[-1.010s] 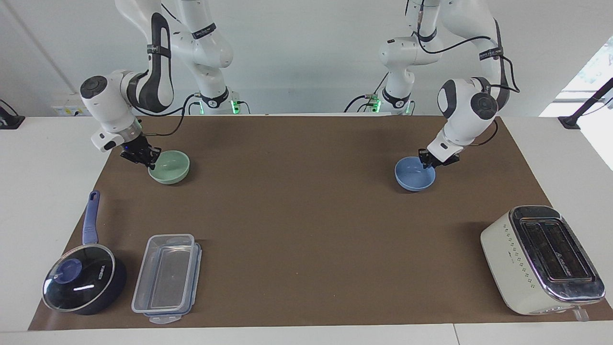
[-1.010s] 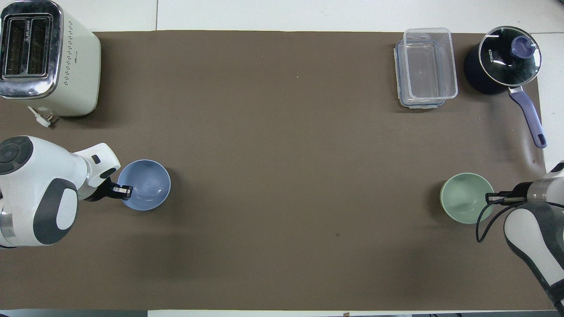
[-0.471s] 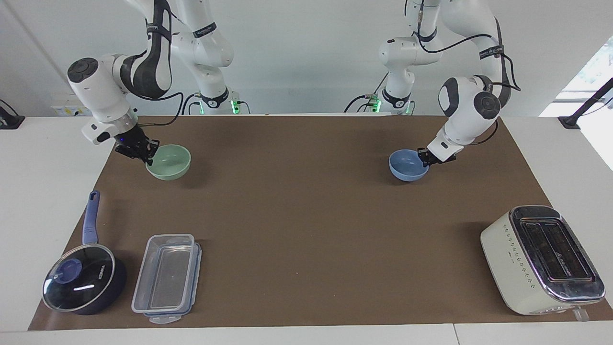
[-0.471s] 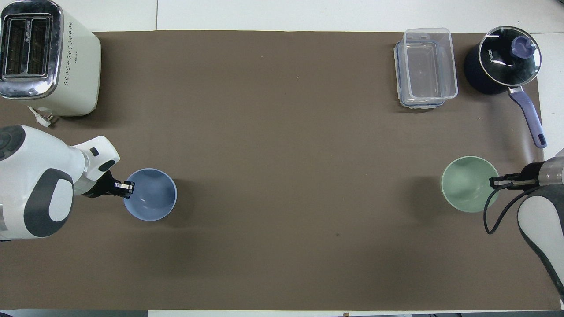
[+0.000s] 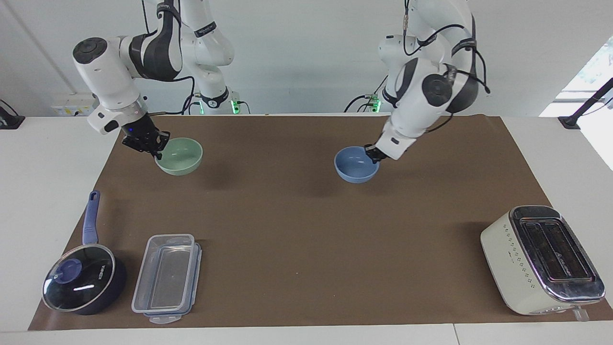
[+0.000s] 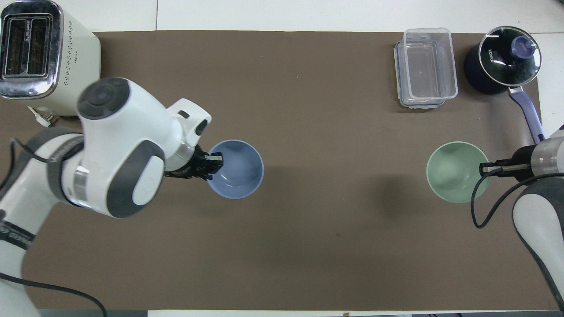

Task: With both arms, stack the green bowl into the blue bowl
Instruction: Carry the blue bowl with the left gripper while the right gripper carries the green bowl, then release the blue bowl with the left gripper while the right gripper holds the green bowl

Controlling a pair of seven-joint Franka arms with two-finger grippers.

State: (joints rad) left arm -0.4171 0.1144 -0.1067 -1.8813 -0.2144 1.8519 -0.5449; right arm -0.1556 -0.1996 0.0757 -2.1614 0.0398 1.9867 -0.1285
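Observation:
My left gripper (image 5: pixel 372 155) is shut on the rim of the blue bowl (image 5: pixel 352 170) and holds it upright in the air over the brown mat (image 5: pixel 306 230), near the table's middle. In the overhead view the left gripper (image 6: pixel 216 164) pinches the blue bowl (image 6: pixel 240 176) at the edge toward the left arm's end. My right gripper (image 5: pixel 155 152) is shut on the rim of the green bowl (image 5: pixel 184 160) and holds it upright over the right arm's end of the mat. It shows in the overhead view too: right gripper (image 6: pixel 484 168), green bowl (image 6: pixel 454 174). The bowls are far apart.
A cream toaster (image 5: pixel 541 258) stands at the left arm's end, farther from the robots than the bowls. A clear lidded container (image 5: pixel 165 278) and a dark blue lidded saucepan (image 5: pixel 81 282) stand at the right arm's end, also farther out.
Both bowls have risen off the mat. The left gripper has carried the blue bowl well toward the table's middle. The right gripper has raised the green bowl and moved it slightly toward the middle.

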